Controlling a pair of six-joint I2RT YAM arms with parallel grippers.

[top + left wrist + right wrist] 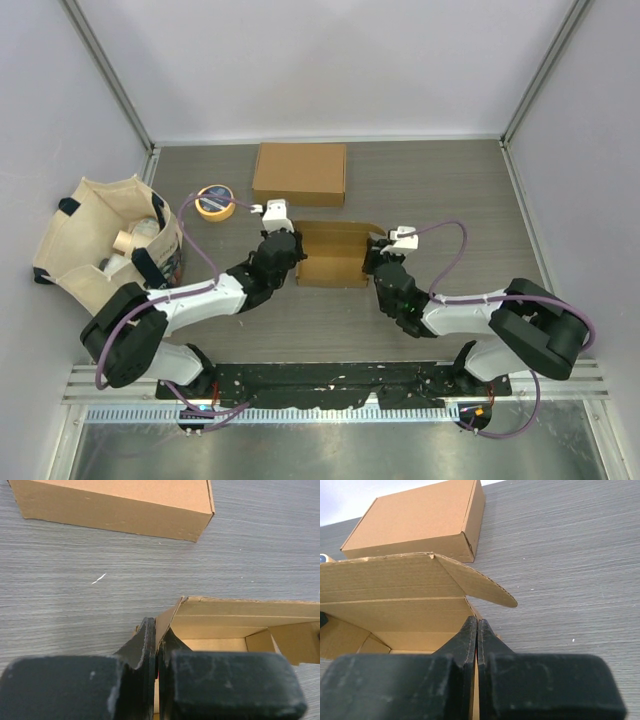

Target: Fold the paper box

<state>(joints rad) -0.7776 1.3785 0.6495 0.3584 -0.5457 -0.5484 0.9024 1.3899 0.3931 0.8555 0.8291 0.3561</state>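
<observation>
The left gripper (156,630) has its black jaws pressed together on the thin left side wall of the half-folded brown cardboard box (235,625), and the right gripper (477,627) seems to pinch the right wall in the same way. The box lies open in the middle of the grey wood-grain table (440,190), just in front of a closed brown cardboard box (299,173). The step in hand is probably raising the side walls. Next the lid must come over, which calls for letting one wall go.
</observation>
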